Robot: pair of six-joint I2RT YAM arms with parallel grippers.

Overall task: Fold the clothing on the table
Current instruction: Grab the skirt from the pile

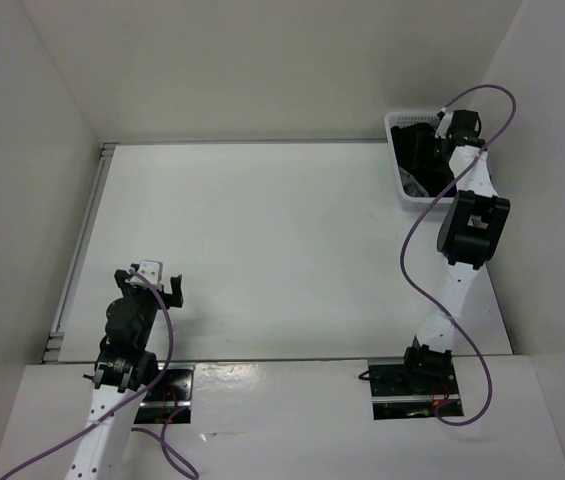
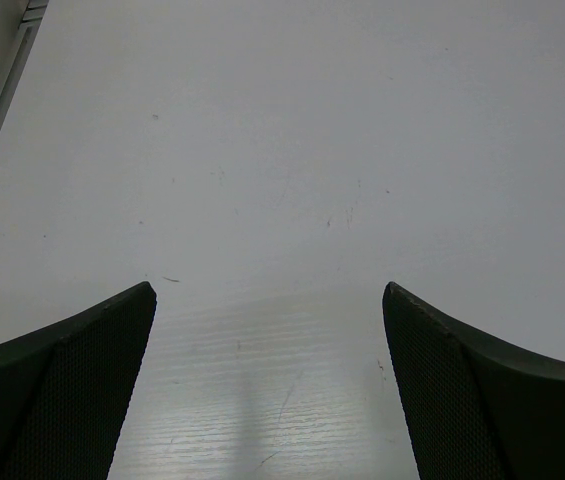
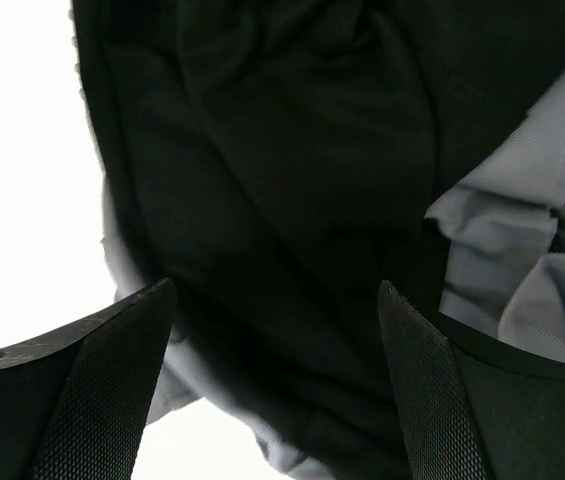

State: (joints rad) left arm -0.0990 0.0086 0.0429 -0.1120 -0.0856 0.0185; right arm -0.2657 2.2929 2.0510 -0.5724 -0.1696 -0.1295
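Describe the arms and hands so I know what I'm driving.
The left arm and right arm have white links and black joint housings, with a purple cable looping along each. The left hand and right hand each have two dark, wedge-shaped fingers with finely dimpled faces.

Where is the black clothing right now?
The black clothing lies in the white basket at the far right corner of the table in the top view, beside grey fabric, below the right claw.

Clothing (image 3: 282, 180) lies in a basket (image 1: 403, 119), far right on the table (image 1: 262, 230).
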